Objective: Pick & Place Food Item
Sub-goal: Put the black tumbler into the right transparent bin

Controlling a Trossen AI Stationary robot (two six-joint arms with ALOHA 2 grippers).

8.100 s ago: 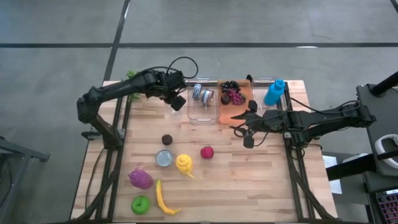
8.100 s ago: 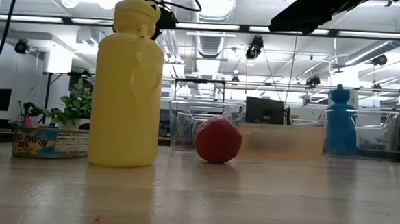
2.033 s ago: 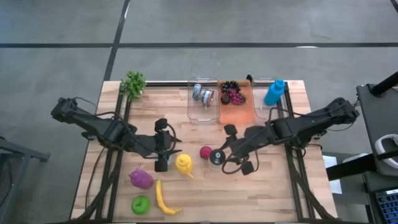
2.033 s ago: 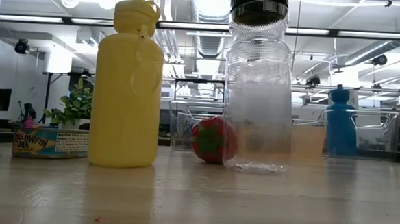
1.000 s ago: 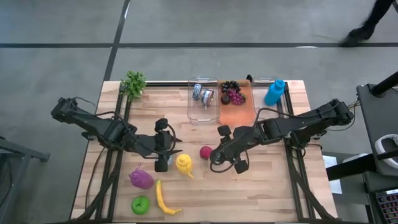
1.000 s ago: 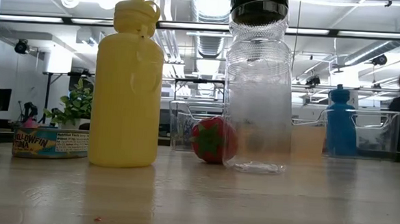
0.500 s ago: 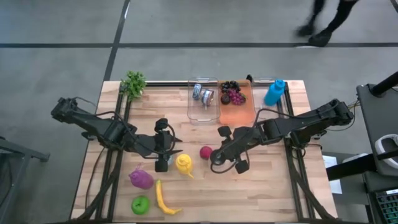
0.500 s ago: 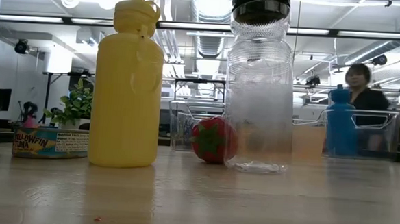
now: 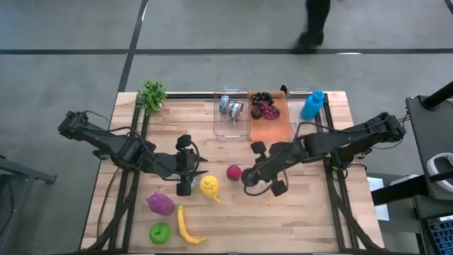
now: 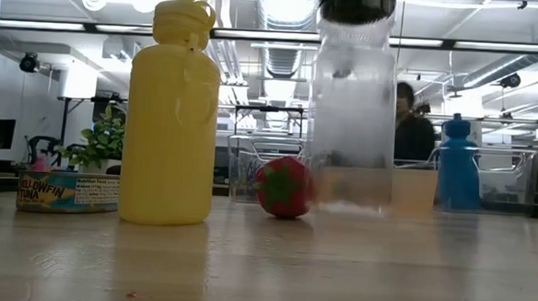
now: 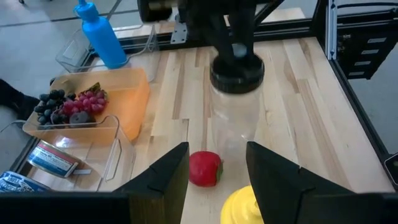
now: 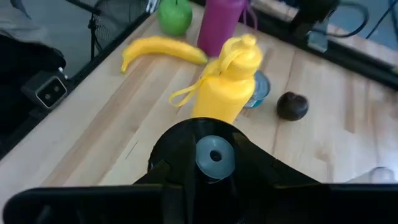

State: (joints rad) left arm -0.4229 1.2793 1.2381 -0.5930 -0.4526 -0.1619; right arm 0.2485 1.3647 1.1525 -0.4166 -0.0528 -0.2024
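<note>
My right gripper is shut on a clear bottle with a black cap, which hangs just above the table right of a red fruit. The fruit rests on the wood, also seen in the left wrist view. My left gripper is open and empty. It hovers left of the yellow bottle's top, above the tuna can and the dark plum, and faces the fruit. My right gripper holds the clear bottle by its black cap, pinched between the two fingers, which come down from above. The bottle hangs upright below them, its base lifted clear of the table.
A yellow bottle stands left of the fruit. A purple bottle, a banana and a green apple lie near left. A clear bin, an orange bin and a blue bottle line the far edge. A person passes behind.
My right gripper has risen and drifted slightly toward the table's right, lifting the clear bottle from standing on the table to hanging just above it. A person has walked leftward behind the table.
</note>
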